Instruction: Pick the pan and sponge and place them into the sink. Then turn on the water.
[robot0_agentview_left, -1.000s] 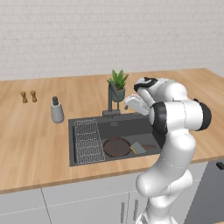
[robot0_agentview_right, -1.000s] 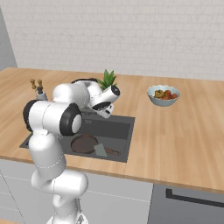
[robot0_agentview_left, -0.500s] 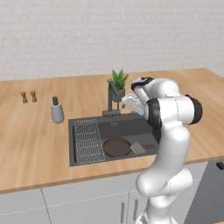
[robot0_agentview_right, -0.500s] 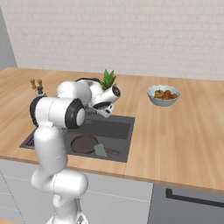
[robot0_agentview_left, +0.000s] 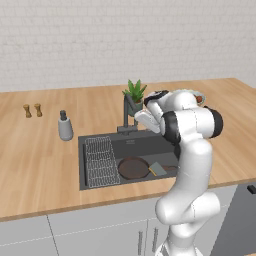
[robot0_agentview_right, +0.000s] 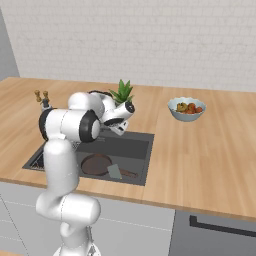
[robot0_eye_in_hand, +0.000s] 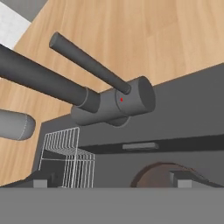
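Left base view: the pan (robot0_agentview_left: 132, 168) and the sponge (robot0_agentview_left: 158, 169) already lie in the sink (robot0_agentview_left: 97, 142), side by side right of the wire rack (robot0_agentview_left: 101, 161). The arm has swung nearer the faucet (robot0_agentview_left: 128, 113) than a second ago, its pincer (robot0_agentview_left: 141, 119) now just beside the spout column. No water runs yet.

Right base view: the pincer (robot0_agentview_right: 123, 128) hangs over the sink's back edge, in front of the potted plant (robot0_agentview_right: 121, 92); the bowl of food (robot0_agentview_right: 186, 108) sits well apart on the bench (robot0_agentview_right: 210, 150).

Hand view: the faucet lever (robot0_eye_in_hand: 87, 62) fills the middle, close ahead, and the pincer's tips stand wide, holding nothing. Placing looks done; pushing the lever is probably next.
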